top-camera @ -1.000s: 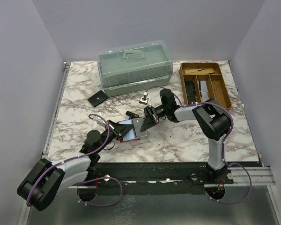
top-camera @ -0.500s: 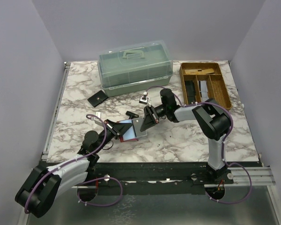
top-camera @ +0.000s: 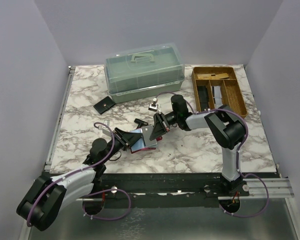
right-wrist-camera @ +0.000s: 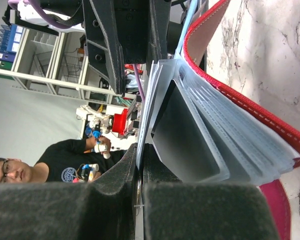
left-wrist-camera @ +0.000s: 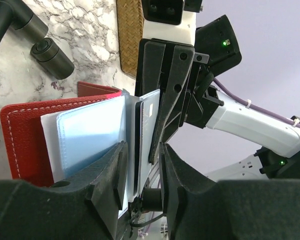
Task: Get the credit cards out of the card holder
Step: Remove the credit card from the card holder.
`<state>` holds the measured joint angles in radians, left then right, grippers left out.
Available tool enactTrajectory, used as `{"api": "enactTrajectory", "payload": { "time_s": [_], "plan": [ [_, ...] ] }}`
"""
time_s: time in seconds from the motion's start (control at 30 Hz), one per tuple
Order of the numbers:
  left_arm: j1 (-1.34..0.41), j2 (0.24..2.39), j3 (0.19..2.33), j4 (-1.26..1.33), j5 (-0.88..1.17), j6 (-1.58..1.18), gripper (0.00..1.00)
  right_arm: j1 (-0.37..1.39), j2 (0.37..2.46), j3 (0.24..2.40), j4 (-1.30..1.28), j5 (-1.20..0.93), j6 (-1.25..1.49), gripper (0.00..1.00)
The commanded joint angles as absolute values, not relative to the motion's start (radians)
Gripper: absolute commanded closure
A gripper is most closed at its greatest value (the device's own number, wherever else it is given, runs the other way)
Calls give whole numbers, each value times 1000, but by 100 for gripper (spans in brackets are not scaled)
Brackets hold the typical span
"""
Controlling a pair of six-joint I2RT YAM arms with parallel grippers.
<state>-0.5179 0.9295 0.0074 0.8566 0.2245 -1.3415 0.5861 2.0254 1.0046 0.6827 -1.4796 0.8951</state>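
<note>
Your red card holder [left-wrist-camera: 30,125] is held open above the marble desk [top-camera: 190,150], near the front and between the 2 arms, with its clear sleeves [right-wrist-camera: 230,145] fanned upward.

Your left gripper [left-wrist-camera: 142,150] is spread. Its 2 fingers stand on either side of the upright sleeves, and you cannot tell whether either finger touches them. A pale blue card [left-wrist-camera: 90,135] shows in the sleeve just left of that gripper, lying against the red cover.

Your right gripper [right-wrist-camera: 139,150] reaches in from the other side with its fingers pressed together, pinching the silvery grey card [left-wrist-camera: 146,125] at its edge. That card is still among the sleeves.

At the back of the desk sit a green-lidded box [top-camera: 144,70] and a wicker tray [top-camera: 240,97], both well apart from the holder.
</note>
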Motion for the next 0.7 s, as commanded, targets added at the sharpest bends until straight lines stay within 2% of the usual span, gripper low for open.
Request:
{"api": "enactTrajectory", "payload": {
  "time_s": [0.0,0.3,0.53,0.67],
  "plan": [
    [-512,946,-5,781,291,-1301,62,591,2039,1009,730,-1505,909,94],
    [-513,1073,58,909,363,-1308,67,592,2040,1012,725,-1508,904,94],
    [-513,1153,66,1034,383,-1328,86,595,2045,1028,627,-1492,828,93],
    [-513,1154,75,1047,387,-1328,99,595,2050,1071,424,-1443,670,93]
  ]
}}
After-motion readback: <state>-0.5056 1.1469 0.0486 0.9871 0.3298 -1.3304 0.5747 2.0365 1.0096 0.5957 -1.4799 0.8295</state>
